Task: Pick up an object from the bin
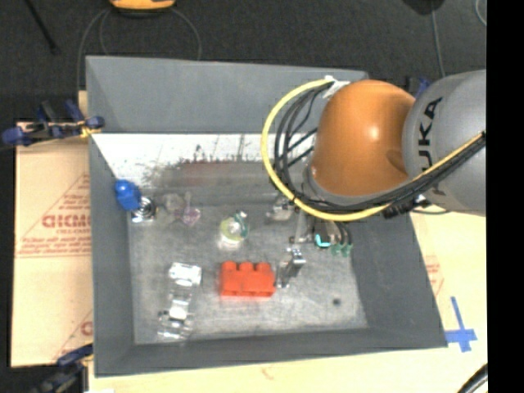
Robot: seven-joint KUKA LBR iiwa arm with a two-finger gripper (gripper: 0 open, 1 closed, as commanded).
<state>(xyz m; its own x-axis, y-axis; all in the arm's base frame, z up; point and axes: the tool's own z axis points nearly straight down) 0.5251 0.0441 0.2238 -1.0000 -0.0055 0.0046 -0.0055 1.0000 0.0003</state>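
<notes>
Orange cover (360, 137) on the arm (454, 137) sits topmost, nearest the lens, coming in from 3 o'clock and hiding much of the bin's right side. Grey bin (205, 97) below, loose items scattered on the floor, no heap.

Largest item: red studded block (246, 280), at about 6 o'clock of floor centre, lying flat. Then a clear-white chunk (185, 273) at its 9 o'clock, a clear plastic piece (176, 318) at 7 o'clock near the front wall, a pale green-white round thing (233, 229) at centre, a blue ball (124, 192) at 10 o'clock against the left wall, and tiny clear bits (184, 211) between ball and centre.

Gripper (290, 267) hangs low under the cover, just beside the red block's 3 o'clock end. Touching or not: cannot tell. How wide it stands: cannot tell, too small and cluttered. Nothing visibly held.

Step, as I judge it: approach or descent, nothing grasped yet. Likely target is the red block, being nearest. The next move calls for centring over the block, straddling its short sides, closing, then lifting straight up clear of the walls.
</notes>
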